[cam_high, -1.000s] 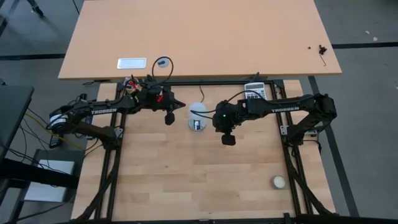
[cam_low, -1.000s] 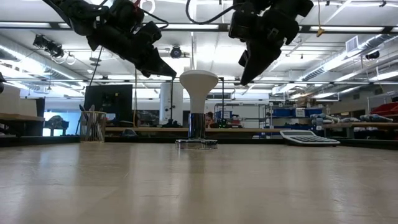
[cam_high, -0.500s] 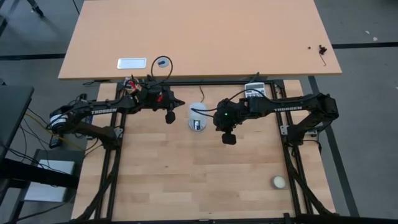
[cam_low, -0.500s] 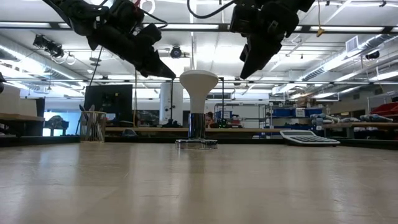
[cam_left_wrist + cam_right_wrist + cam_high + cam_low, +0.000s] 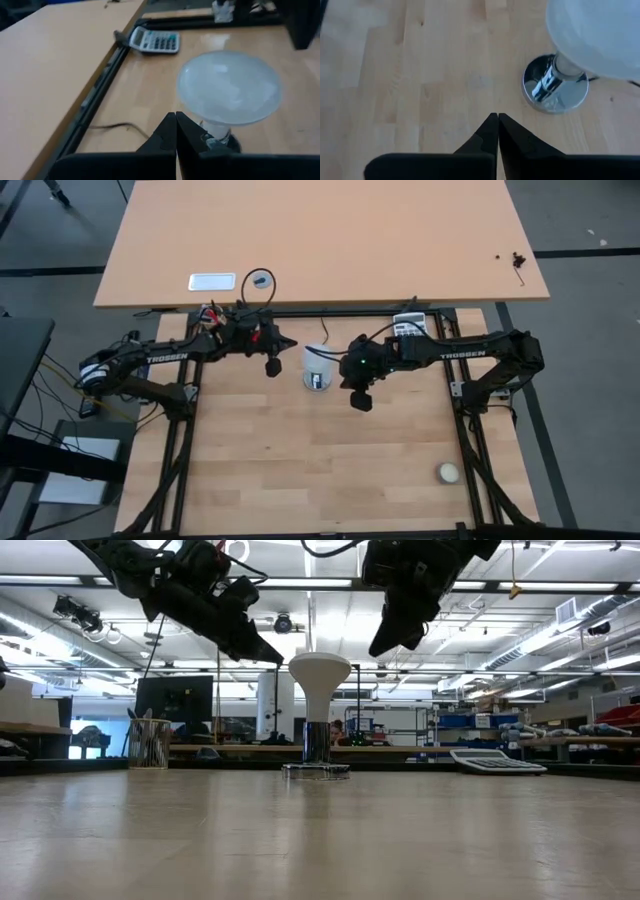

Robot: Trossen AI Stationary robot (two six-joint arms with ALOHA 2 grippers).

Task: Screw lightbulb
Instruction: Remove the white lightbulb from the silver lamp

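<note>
The table (image 5: 330, 440) fills the lower middle of the high view, with a bigger desk (image 5: 330, 240) across the top. The left arm (image 5: 160, 360) reaches in from the left edge and the right arm (image 5: 480, 352) from the right, both stopping near the centre. In the low view both wrists hang high and tilt down toward the middle of the frame. The bulb (image 5: 319, 680) stands upright just left of centre there, dome up, its neck seated in the socket (image 5: 555, 85), a shiny round disc on the table. The left gripper (image 5: 176, 130) hovers just left of the dome with its fingers pressed together, holding nothing. The right gripper (image 5: 498, 131) hangs upper right of the dome, clear of it, fingers likewise together and empty. A calculator (image 5: 154, 40) lies at the upper middle of the left wrist view, and a ball (image 5: 448, 472) sits lower right in the high view, well apart. My worry: the bulb looks seated, but I cannot tell how tight. With either gripper this close, a sideways sweep could clip the wide dome and tip the bulb and socket, or drag them, since nothing pins the disc down.
</note>
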